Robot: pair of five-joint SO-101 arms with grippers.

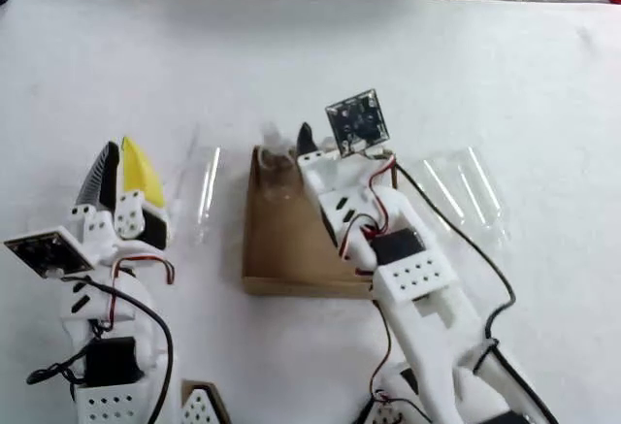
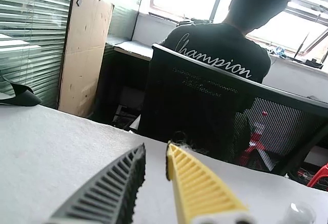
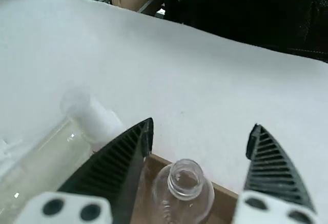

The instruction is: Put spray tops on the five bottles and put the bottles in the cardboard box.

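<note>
Plainly the coming move turns on the right gripper (image 3: 201, 126) and the open-necked bottle (image 3: 183, 184) just beneath it. In the right wrist view the bottle's bare mouth, with no spray top on it, sits in the gap between the two black fingers (image 3: 120, 167), closer to one than to the other and touching neither. The jaws are spread wide and hold nothing. The bottle rests inside the cardboard box (image 1: 281, 254), at the far corner, which the high view puts on the box's left. Its mouth faces up toward the wrist camera, so its long axis seems to run roughly along the gripper's own line and not across it. I cannot tell whether it stands upright or leans on the box wall. Judging from that, closing the jaws would pinch the neck across its width, after a small sideways shift to centre it. A second clear bottle with a white end (image 3: 88, 114) lies on the table (image 1: 310, 46) just outside the box, beside the nearer finger, and a careless sweep could nudge it. The left gripper (image 2: 155, 149) sits well apart from the box at the left of the table, its black and yellow fingers nearly together with a narrow gap and nothing between them, so the right arm is by far the nearer one
</note>
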